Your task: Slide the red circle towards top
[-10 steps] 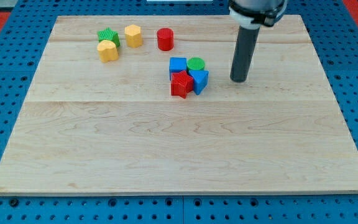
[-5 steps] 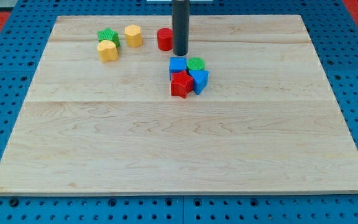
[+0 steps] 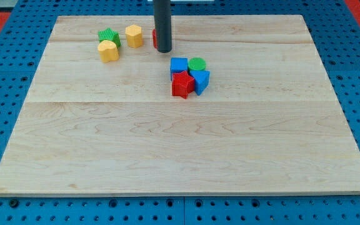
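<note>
Camera view: we find my tip [image 3: 163, 50] standing directly in front of the red circle [image 3: 155, 37], on its lower side as seen, hiding all but a thin red edge at the rod's left. The red circle sits near the top of the tabletop [image 3: 180, 150], just right of a yellow block [image 3: 134, 35]. Further left lie a green block [image 3: 109, 35] and a yellow heart [image 3: 108, 50], touching. Below my tip, apart from it, a cluster holds a blue square [image 3: 179, 65], a green circle [image 3: 197, 64], a red star [image 3: 182, 84] and a blue block [image 3: 200, 80].

There are no jaws on this rig, so no jaw state applies.

Risk, in our judgement: an off-centre push could roll the red circle sideways into the yellow block. Too long a push could carry it off the top edge.
</note>
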`<state>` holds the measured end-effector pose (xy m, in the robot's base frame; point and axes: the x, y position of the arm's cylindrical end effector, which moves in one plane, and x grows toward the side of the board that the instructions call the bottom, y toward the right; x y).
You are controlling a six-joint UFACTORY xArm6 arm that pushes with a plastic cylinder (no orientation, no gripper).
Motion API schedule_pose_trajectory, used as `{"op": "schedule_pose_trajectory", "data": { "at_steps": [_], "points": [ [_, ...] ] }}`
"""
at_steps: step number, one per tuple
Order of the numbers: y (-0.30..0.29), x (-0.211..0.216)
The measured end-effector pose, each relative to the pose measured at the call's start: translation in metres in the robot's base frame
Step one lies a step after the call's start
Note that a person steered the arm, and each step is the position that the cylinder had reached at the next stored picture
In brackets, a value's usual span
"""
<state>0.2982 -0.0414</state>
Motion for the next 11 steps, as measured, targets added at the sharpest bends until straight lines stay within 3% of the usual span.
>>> {"op": "schedule_pose_trajectory", "data": {
  "at_steps": [2, 4, 6, 11],
  "points": [
    [-0.023, -0.010],
    [0.018, -0.044],
    [-0.030, -0.060],
    [0.029, -0.094]
  ]
}}
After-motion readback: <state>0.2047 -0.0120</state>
